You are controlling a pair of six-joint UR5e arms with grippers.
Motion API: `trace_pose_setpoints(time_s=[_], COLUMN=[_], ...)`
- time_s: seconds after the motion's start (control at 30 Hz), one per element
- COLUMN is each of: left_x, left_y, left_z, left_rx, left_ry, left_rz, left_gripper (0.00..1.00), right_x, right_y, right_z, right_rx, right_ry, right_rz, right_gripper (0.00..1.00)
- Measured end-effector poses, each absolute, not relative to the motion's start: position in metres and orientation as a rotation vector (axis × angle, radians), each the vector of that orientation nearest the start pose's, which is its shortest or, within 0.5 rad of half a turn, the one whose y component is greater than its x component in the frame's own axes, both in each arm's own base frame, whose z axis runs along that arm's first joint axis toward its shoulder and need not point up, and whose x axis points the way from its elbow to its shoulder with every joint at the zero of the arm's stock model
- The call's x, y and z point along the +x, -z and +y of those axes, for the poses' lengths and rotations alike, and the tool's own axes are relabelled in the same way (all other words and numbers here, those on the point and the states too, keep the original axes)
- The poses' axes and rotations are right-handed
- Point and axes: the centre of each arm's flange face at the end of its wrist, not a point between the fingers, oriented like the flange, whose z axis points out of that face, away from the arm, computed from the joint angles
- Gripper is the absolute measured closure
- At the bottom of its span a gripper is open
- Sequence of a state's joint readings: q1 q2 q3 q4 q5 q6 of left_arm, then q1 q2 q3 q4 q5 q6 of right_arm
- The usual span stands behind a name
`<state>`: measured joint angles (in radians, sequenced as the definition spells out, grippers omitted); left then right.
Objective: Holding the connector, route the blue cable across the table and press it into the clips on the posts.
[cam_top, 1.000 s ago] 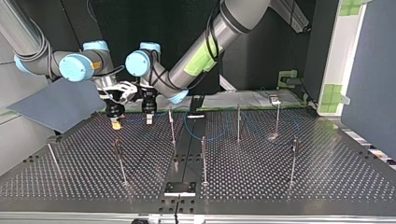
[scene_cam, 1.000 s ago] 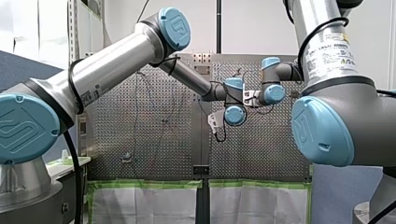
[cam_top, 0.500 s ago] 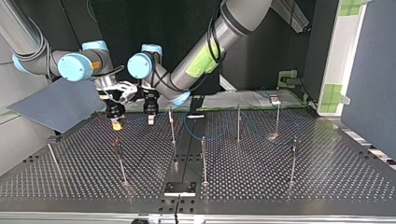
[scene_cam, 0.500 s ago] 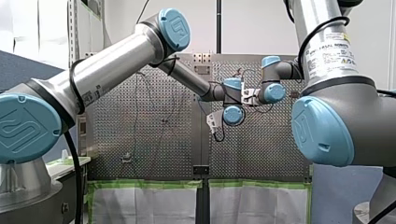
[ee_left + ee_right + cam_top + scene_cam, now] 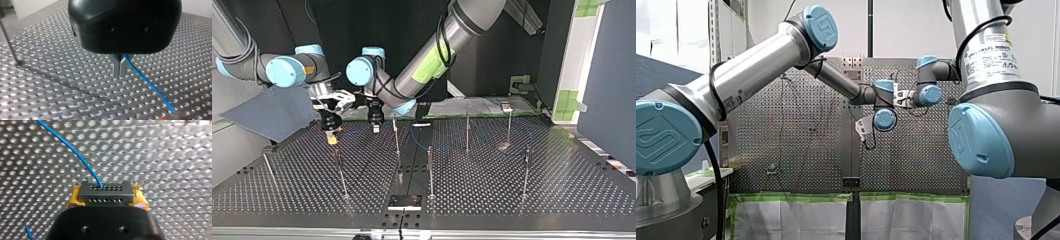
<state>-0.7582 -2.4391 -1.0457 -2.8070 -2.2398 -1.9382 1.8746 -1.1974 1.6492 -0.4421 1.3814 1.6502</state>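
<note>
The black connector [image 5: 105, 188], with rows of small holes, sits clamped between the yellow pads [image 5: 72, 200] of my right gripper [image 5: 107, 198]. The blue cable [image 5: 72, 149] leaves its top face and runs away over the perforated table. In the left wrist view my left gripper [image 5: 119, 72] has its metal fingers pressed together on the blue cable [image 5: 147, 83], just above the table. In the top view my right gripper [image 5: 332, 138] and my left gripper [image 5: 375, 126] hang close together at the far left of the table. The cable [image 5: 447, 146] loops faintly toward the middle posts.
Several thin posts stand on the perforated table [image 5: 472, 195], among them a post [image 5: 396, 136] just right of my left gripper, a post [image 5: 339, 172] in front of my right gripper, and posts [image 5: 430, 170] [image 5: 467, 131] at the middle. A grey panel [image 5: 272, 112] leans at the left.
My left gripper's fingers have closed on the blue cable. In the top view my right gripper has sunk and shifted slightly left with the connector, and my left gripper has edged right.
</note>
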Motion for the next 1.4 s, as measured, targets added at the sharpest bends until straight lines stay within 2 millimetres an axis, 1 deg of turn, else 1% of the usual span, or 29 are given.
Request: trace_pose_setpoints(time_s=[0.13, 0.4, 0.67, 0.83, 1.03, 1.23, 1.4], left_x=[0.504, 0.492, 0.483, 0.48, 0.482, 0.496, 0.513], left_y=[-0.229, -0.286, -0.32, -0.331, -0.339, -0.355, -0.366], left_z=[-0.58, -0.578, -0.576, -0.576, -0.579, -0.58, -0.573], left_rx=[-0.223, -0.226, -0.225, -0.216, -0.2, -0.19, -0.191], left_ry=[0.355, 0.381, 0.397, 0.397, 0.405, 0.447, 0.453], left_rz=[1.57, 1.528, 1.502, 1.489, 1.459, 1.404, 1.38], left_gripper=[1.0, 1.0, 1.0, 1.0, 1.0, 1.0, 1.0], right_x=[0.325, 0.324, 0.32, 0.316, 0.315, 0.313, 0.31], right_y=[-0.311, -0.342, -0.381, -0.402, -0.408, -0.407, -0.407], right_z=[-0.53, -0.525, -0.516, -0.51, -0.51, -0.517, -0.523], right_rx=[1.524, 1.508, 1.478, 1.453, 1.445, 1.441, 1.437], right_ry=[-1.654, -1.678, -1.698, -1.712, -1.715, -1.711, -1.709], right_rz=[-0.989, -0.972, -0.951, -0.937, -0.935, -0.939, -0.941], right_gripper=[1.0, 1.0, 1.0, 1.0, 1.0, 1.0, 1.0])
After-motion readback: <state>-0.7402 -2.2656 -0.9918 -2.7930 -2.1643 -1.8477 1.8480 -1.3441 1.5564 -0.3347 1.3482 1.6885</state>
